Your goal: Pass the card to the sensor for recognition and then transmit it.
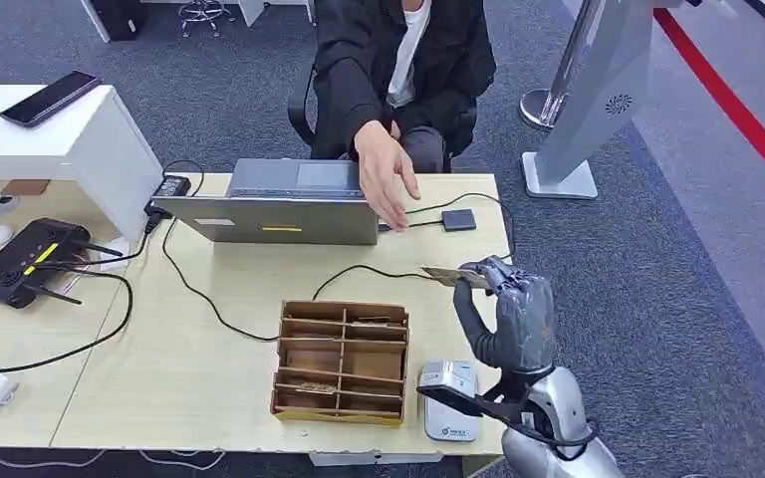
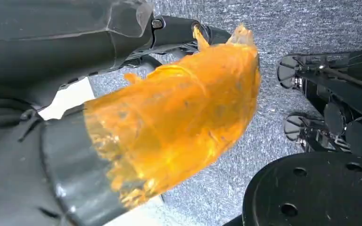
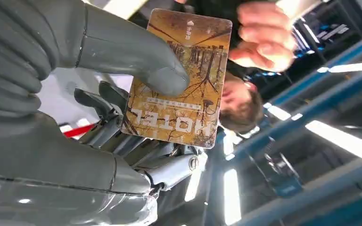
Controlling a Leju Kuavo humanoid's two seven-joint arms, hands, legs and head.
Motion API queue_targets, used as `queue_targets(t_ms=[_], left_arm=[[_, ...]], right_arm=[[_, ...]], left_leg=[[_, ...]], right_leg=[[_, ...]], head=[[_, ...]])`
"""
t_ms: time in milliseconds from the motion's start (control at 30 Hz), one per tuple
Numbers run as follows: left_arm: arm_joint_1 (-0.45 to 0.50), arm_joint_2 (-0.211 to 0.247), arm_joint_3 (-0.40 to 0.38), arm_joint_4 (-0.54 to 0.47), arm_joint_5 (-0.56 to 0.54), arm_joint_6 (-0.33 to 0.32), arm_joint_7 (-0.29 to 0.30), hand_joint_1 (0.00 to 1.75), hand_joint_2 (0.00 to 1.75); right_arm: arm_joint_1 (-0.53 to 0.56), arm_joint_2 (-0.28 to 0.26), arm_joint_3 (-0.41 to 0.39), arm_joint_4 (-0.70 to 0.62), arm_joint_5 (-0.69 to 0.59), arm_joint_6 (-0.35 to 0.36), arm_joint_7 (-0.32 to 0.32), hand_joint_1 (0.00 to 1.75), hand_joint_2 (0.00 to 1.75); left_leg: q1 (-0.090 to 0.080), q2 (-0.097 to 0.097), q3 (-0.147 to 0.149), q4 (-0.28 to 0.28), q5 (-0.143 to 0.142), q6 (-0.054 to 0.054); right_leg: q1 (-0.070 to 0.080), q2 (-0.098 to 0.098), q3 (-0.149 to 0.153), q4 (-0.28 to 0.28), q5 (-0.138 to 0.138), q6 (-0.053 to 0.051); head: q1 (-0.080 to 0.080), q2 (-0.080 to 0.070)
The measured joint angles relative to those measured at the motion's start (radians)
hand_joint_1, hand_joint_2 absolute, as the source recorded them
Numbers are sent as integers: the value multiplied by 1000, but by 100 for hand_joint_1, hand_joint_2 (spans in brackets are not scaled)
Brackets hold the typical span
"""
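Overhead, right hand [image 1: 518,314] pinches card [image 1: 442,274] toward person's hand [image 1: 386,179]; wrist cam reads "HOTEL" on it; left hand [image 2: 122,117]: grip can't tell.

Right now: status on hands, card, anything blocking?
Right hand pinches card, raised above table. Left hand hangs over floor, grip unclear. Person's hand reaches out above laptop; path unobstructed.

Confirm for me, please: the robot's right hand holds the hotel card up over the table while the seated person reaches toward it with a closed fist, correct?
Not quite. In the head view the person's hand is open, fingers spread, not a fist. The right hand does hold the card above the table.
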State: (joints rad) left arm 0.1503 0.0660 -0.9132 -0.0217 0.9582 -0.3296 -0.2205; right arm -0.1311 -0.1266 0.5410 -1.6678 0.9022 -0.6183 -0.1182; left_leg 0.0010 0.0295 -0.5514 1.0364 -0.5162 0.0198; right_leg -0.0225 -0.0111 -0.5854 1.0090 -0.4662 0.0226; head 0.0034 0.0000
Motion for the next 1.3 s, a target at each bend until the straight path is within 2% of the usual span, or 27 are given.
queue_targets(t_ms=[133,167,200,233,267,333,367,400,433,500,533,667,700,733,767,1067,1100,1300], left_arm=[[-1,8,2,0,-18,6,-9,0,0],[-18,4,0,0,-55,59,-43,0,0],[-45,-19,-11,0,-103,151,-42,0,0],[-82,-41,-28,-5,-139,292,-1,0,0],[-118,-61,-44,-22,-159,480,31,0,0],[-181,-101,-76,-50,-177,835,56,0,0],[-206,-120,-87,-59,-179,938,57,0,0],[-220,-130,-94,-66,-182,992,57,0,0],[-229,-137,-102,-72,-183,996,55,0,0],[-238,-143,-114,-79,-187,926,51,0,0],[-239,-146,-120,-81,-188,913,49,0,0],[-238,-151,-137,-85,-190,897,46,0,0],[-238,-151,-138,-87,-190,897,46,0,0],[-240,-153,-142,-88,-190,897,46,0,0],[-241,-154,-144,-88,-189,897,46,0,0],[-240,-156,-155,-88,-186,897,46,0,0],[-240,-156,-156,-88,-186,897,46,0,0],[-240,-156,-158,-88,-176,898,46,0,0]], right_arm=[[-49,11,23,9,10,10,7,175,175],[-54,13,27,10,23,16,20,175,175],[-60,16,31,8,49,32,45,175,175],[-65,21,36,5,76,50,69,175,175],[-72,29,43,2,100,64,83,175,175],[-92,49,58,0,127,87,101,175,175],[-103,57,64,1,132,97,108,175,175],[-114,64,70,4,135,104,110,175,175],[-127,68,74,9,136,111,115,175,175],[-148,79,80,24,136,124,119,175,175],[-160,86,87,37,136,132,122,175,175],[-194,103,103,73,135,141,126,175,175],[-202,108,107,84,135,145,126,150,175],[-209,112,111,95,133,147,127,14,175],[-212,115,116,103,130,148,129,0,175],[-221,131,140,134,104,154,129,0,175],[-221,132,143,134,102,153,129,0,0],[-219,132,154,132,94,146,120,0,0]], left_leg=[[0,0,1,0,0,0],[0,-1,0,1,0,0],[-2,-2,-1,1,3,1],[-4,-5,-4,1,4,2],[-3,-8,-5,0,6,2],[-2,-8,-5,0,6,2],[-2,-7,-4,0,6,2],[-2,-5,-3,0,6,2],[-2,-1,-2,0,6,2],[-2,0,-2,1,5,2],[-2,0,-2,1,6,2],[-2,-1,-3,1,6,2],[-1,0,-3,0,6,2],[-1,0,-3,0,5,2],[-1,0,-3,0,5,2],[-1,0,-3,0,6,2],[-1,0,-3,0,6,2],[-1,0,-3,0,5,2]], right_leg=[[0,0,0,0,0,0],[0,-1,-1,0,0,0],[-1,-2,-2,-1,1,1],[-1,-5,-3,0,1,2],[-2,-8,-3,0,2,2],[-1,-8,-1,0,3,2],[-2,-7,0,0,4,2],[-2,-5,0,0,5,1],[-2,-2,-1,0,6,1],[-1,1,-2,0,6,1],[-1,1,-2,0,6,1],[-1,0,-3,0,6,1],[0,0,-3,0,6,1],[0,0,-3,0,6,1],[0,0,-3,0,6,1],[-1,0,-3,0,6,1],[-1,0,-3,0,6,1],[-1,0,-3,0,6,1]], head=[[0,0],[0,0],[0,0],[0,0],[1,0],[1,0],[0,0],[1,0],[1,0],[0,0],[1,0],[1,0],[0,0],[0,0],[0,0],[0,0],[0,0],[0,0]])
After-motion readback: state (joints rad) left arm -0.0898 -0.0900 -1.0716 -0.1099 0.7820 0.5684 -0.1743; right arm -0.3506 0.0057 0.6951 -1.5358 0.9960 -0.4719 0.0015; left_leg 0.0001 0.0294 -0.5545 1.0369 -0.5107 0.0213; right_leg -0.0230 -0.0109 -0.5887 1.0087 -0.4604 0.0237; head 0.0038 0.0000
